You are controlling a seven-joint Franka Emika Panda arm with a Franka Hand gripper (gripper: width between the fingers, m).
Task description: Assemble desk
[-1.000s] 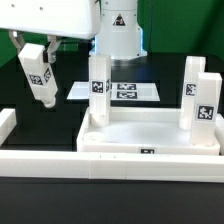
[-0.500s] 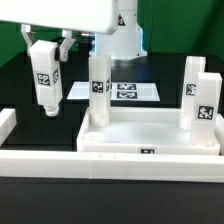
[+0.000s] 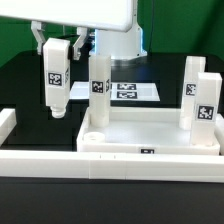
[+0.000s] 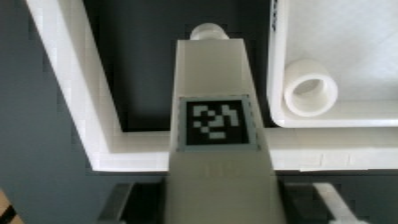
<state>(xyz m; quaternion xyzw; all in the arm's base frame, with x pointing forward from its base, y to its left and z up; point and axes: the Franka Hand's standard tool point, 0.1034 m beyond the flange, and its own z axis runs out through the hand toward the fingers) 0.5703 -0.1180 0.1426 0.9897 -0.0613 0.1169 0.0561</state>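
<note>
Your jaws are clamped on the upper end of a short square white plastic leg [image 3: 56,82] with a black-and-white tag on its face, and the gripper [image 3: 54,47] holds it upright above the black counter [image 3: 25,85], off the exterior view's left edge of the large white plastic tray-like desk top [image 3: 150,133]. In the wrist view the same leg [image 4: 219,120] runs straight away from the camera, its rounded peg end pointing down, with the tray's rim beside it and one round empty corner socket [image 4: 311,95] just over that rim. Taking the desk top as your landmark: three tagged legs already stand in it, one at the far corner on the exterior view's left [image 3: 98,87] and two on its right side [image 3: 199,100], so the near corner on the exterior view's left looks like the socket you have yet to fill. Behind the tray lies the marker board [image 3: 124,91], and a long plain white rail [image 3: 70,162] lies along the tray's near side. You should judge the leg light and rigid, with smooth faces that could slip or twist between the fingers; gripping high on two flat opposite faces, as now, leaves the peg end free for seating. The tray looks light enough to shift if you press off-centre.
</note>
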